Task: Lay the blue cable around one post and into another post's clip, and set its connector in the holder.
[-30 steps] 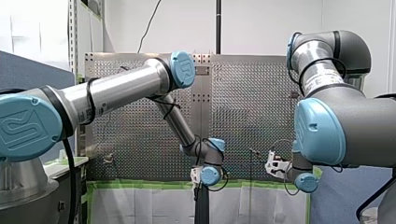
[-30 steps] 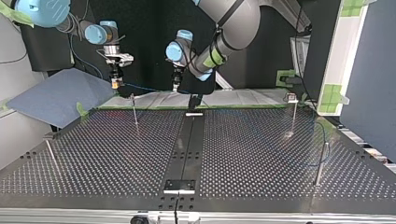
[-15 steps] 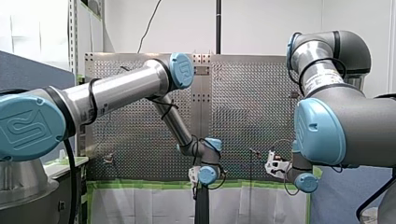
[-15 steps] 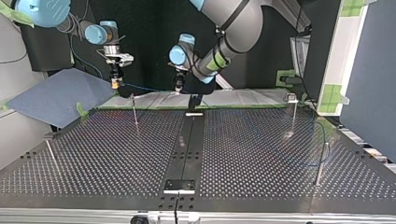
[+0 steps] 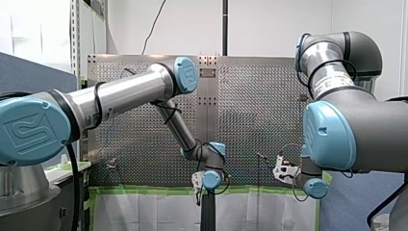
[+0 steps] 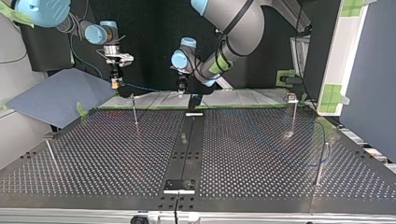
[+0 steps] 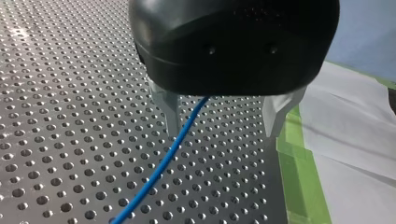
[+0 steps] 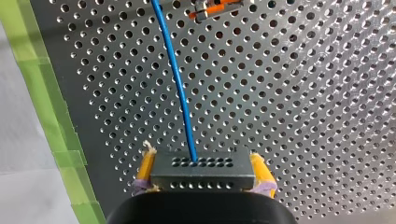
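Note:
In the right wrist view my right gripper [image 8: 200,169] is shut, its yellow pads clamping the black connector [image 8: 201,175]. The blue cable [image 8: 180,88] leaves the connector and runs ahead past an orange-tipped clip [image 8: 215,8]. In the top view my right gripper [image 6: 115,82] hangs above a thin post [image 6: 134,112], and the cable [image 6: 149,88] stretches across to my left gripper [image 6: 180,89]. In the left wrist view my left gripper [image 7: 223,126] is open above the perforated table [image 7: 70,140]. The cable [image 7: 175,147] passes between its metal fingers [image 7: 170,112], close beside one of them.
More thin posts stand at the top view's right [image 6: 293,112], far right [image 6: 321,161] and left [image 6: 50,151]. A black centre strip carries a small fixture [image 6: 179,185] near the camera and a block [image 6: 194,101] at the far edge. Green tape [image 7: 299,186] marks the table edge.
My left arm's wrist has shifted a little toward the top view's right, closer to the cable. My right arm has held still with the connector.

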